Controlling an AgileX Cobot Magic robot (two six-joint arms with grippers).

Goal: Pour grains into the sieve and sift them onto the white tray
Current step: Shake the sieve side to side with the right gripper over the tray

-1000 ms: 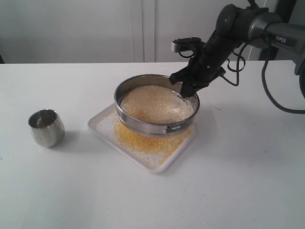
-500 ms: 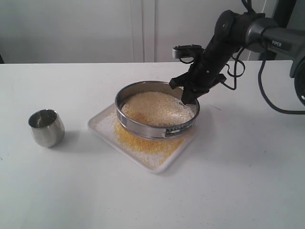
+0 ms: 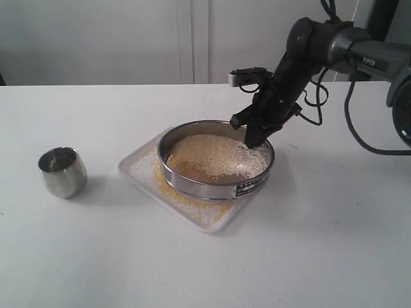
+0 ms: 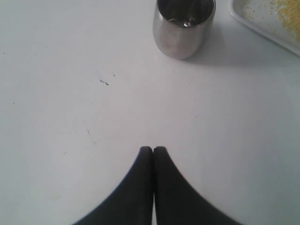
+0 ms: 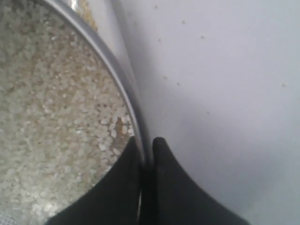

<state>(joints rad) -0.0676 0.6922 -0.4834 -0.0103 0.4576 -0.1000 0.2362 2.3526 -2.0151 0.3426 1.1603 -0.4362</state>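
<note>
Steel sieve w/ grains: sitting over white tray; R gripper pinching its far-right rim, jaws straddling wall; L gripper closed, empty, idling well apart.

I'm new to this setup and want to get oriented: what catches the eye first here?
The right gripper pinches the far rim of the sieve, full of pale grains, over the white tray mid-table. Yellow grains lie on the tray beneath it, and a small steel cup stands alone at left.
</note>
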